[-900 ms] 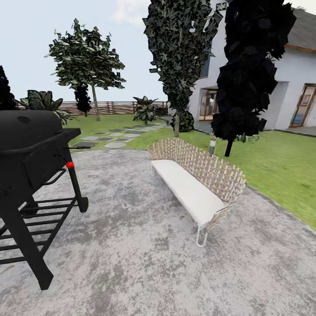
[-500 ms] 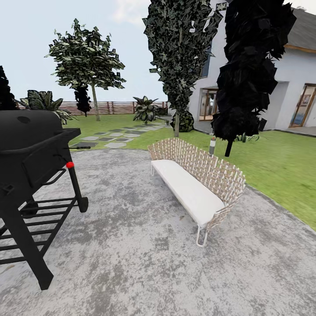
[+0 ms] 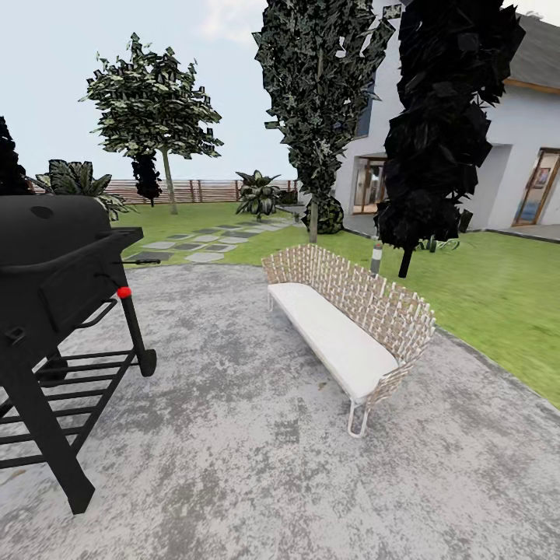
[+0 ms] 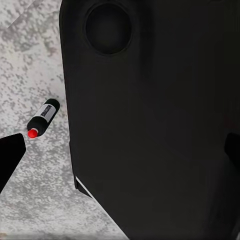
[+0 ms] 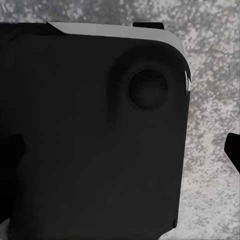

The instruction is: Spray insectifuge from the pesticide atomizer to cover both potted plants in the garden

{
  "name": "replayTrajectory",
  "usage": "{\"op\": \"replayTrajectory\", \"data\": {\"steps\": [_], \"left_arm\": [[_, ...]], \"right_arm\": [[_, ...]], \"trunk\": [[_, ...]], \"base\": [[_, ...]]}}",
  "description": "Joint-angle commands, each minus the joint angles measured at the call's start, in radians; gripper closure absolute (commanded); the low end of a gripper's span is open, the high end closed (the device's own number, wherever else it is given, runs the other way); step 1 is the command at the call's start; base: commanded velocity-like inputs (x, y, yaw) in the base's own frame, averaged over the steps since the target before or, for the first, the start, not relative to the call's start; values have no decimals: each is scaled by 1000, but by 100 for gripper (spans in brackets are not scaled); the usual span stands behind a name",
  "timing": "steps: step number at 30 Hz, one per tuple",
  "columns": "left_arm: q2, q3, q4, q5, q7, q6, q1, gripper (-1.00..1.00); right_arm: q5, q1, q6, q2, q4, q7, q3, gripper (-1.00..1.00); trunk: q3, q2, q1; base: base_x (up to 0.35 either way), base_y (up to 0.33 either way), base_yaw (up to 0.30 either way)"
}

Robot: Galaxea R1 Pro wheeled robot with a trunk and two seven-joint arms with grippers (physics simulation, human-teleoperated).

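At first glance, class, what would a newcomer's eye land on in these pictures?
A big black grill looms at the left on the grey paved patio. A woven bench with a white seat stands mid-patio, and behind its back a slim post, likely a garden light, stands on the lawn.

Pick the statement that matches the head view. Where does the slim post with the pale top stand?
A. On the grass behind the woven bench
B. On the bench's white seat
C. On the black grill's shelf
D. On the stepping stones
A: the slim post rises behind the backrest of the woven bench, on the lawn beside a dark tree.
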Motion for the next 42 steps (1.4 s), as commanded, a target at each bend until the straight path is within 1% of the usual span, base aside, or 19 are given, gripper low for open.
{"op": "replayTrajectory", "data": {"steps": [1,19,21,25,27,28,29,30,31,33,34,38,39,40,42], "left_arm": [[0,0,0,0,0,0,0,-100],[0,-4,-4,0,0,0,0,-100],[-1,-6,-18,0,0,0,0,-100],[-1,-7,-42,0,0,-4,-1,-100],[0,-8,-68,-2,0,-29,-1,-100],[1,-8,-89,-2,0,-75,-1,-100],[2,-8,-95,-3,0,-95,-1,-100],[3,-8,-105,-3,0,-135,-1,-100],[3,-8,-109,-4,0,-155,-2,-100],[5,-8,-119,-4,0,-220,-3,-100],[6,-8,-123,-4,0,-242,-4,-100],[18,-7,-131,-5,0,-274,-25,-100],[21,-8,-132,-5,0,-276,-40,-100],[25,-9,-136,-7,-1,-280,-83,-100],[27,-9,-140,-11,-1,-282,-112,-100]], "right_arm": [[0,0,0,0,0,1,0,-100],[0,0,-2,0,-1,-1,-1,-100],[0,0,-19,0,-1,-1,-2,-100],[-1,0,-90,1,-1,-1,-4,-100],[-1,0,-116,0,-2,-1,-6,-100],[-1,0,-133,0,-5,-2,-7,-100],[-1,0,-138,-1,-9,-2,-7,-100],[-1,0,-149,-4,-20,-3,-7,-100],[-1,0,-154,-6,-28,-4,-7,-100],[-1,0,-177,-17,-70,-15,-7,-100],[-1,0,-190,-24,-94,-27,-8,-100],[-1,-1,-242,-42,-182,-70,-9,-100],[-1,-1,-253,-44,-201,-74,-9,-100],[-2,-2,-300,-47,-267,-80,-9,-100],[-3,-6,-342,-47,-315,-82,-10,-100]], "trunk": [[-1,0,0],[-1,0,0],[-1,0,0],[-1,0,0],[-1,0,0],[-1,0,0],[-1,0,0],[-1,0,0],[-1,0,0],[-1,0,0],[-1,0,0],[-1,0,0],[-1,0,0],[-1,0,0],[-1,0,0]], "base": [[0,0,0],[0,0,0],[0,0,0],[0,0,0],[0,0,0],[0,0,0],[0,0,0],[0,0,0],[0,0,0],[0,0,0],[0,0,0],[0,0,0],[0,0,0],[0,0,0],[0,0,0]]}}
